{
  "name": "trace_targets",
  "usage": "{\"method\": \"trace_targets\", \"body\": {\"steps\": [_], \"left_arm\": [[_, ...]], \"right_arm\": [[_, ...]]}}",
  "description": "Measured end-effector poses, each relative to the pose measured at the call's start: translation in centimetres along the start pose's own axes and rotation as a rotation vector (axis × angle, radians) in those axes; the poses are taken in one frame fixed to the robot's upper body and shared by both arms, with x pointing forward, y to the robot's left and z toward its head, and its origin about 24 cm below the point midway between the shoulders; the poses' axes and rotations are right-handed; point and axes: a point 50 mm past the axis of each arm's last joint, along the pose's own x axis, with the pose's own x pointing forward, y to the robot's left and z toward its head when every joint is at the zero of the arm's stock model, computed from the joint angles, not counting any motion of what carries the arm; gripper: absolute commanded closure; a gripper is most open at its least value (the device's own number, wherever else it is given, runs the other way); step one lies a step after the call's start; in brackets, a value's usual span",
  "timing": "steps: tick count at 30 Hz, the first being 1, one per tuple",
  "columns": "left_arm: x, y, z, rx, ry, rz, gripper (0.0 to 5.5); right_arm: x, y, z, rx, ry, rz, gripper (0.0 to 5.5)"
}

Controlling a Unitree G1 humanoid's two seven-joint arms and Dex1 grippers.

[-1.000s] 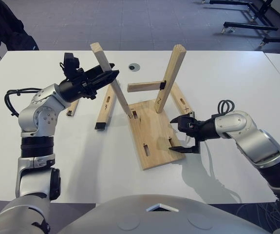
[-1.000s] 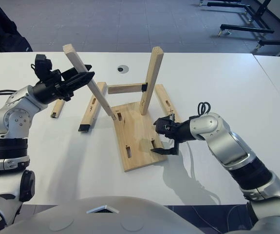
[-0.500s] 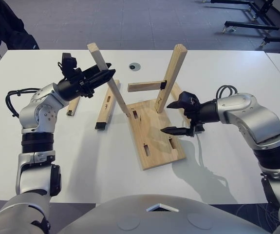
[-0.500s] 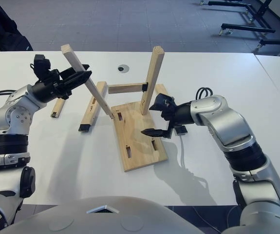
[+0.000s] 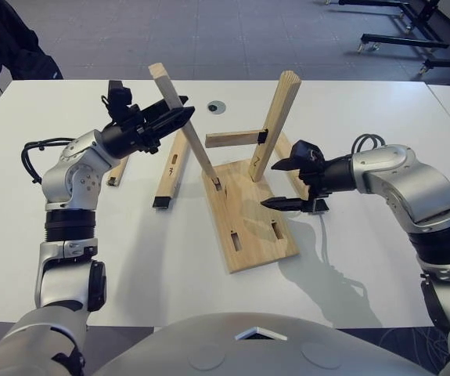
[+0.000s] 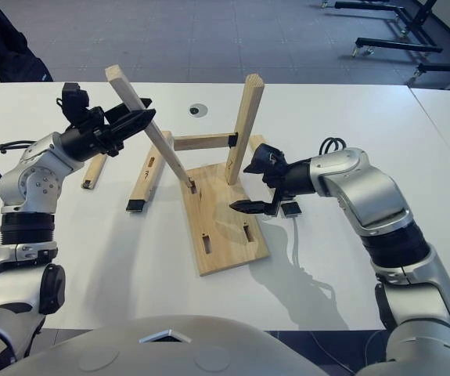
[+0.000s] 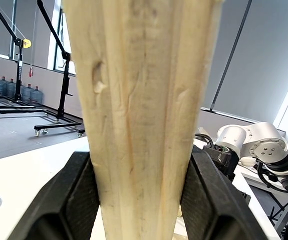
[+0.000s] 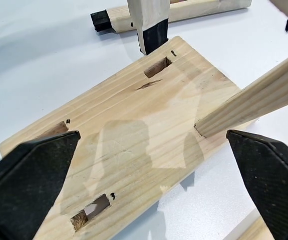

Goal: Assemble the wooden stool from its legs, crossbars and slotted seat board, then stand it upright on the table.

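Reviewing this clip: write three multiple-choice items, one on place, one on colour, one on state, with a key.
1. The tilted pale wooden leg in the left pincer has its lower end: A just above the slotted wooden seat board; B just above bare table; C just above a crossbar.
2. End cap of the wooden leg lying flat left of the board: A red; B black; C white.
3. The right pincer is: A shut on a crossbar; B shut on a leg; C open, empty.
Key: 1A, its foot hangs just above the board's far corner; 2B, the tip is black; 3C, its jaws stand wide above the board.
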Motion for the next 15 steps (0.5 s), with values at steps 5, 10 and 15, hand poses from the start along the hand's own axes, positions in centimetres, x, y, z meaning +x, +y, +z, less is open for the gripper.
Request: {"method": "trace_targets", "body": {"steps": [5, 10, 15], "left_arm": [[-0.4, 0.1, -0.5, 0.008, 0.0, 0.023, 3.46], [-0.8, 0.2, -1.6, -0.012, 0.001, 0.052, 3.46], [-0.6, 0.2, -1.8, -0.017, -0.017, 0.064, 3.46]], "right_arm": [[0.1, 0.1, -0.1, -0.008, 0.013, 0.02, 0.1], [0.0, -0.1, 0.2, -0.022, 0.017, 0.028, 0.1], [0.2, -0.1, -0.1, -0.019, 0.029, 0.041, 0.1]]}}
